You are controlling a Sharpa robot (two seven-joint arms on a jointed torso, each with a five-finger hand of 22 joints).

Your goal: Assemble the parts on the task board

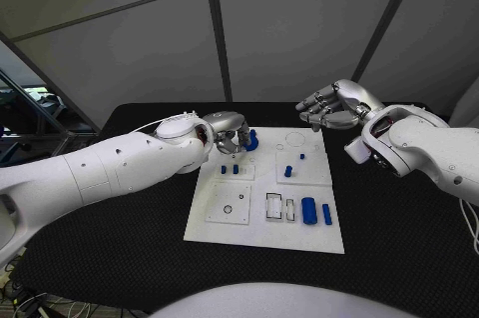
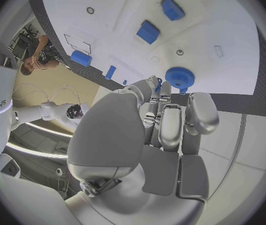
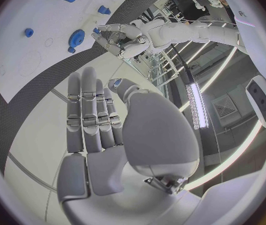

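Two blue cylinders lie side by side near the board's near right corner, beside two rectangular slots. Small blue pegs stand toward the left edge, another peg further right. At the far left corner the left hand has its fingers curled together, their tips holding a small blue part near a round blue gear on the board. Off the far right corner the right hand hovers above the table, fingers straight, side by side, holding nothing.
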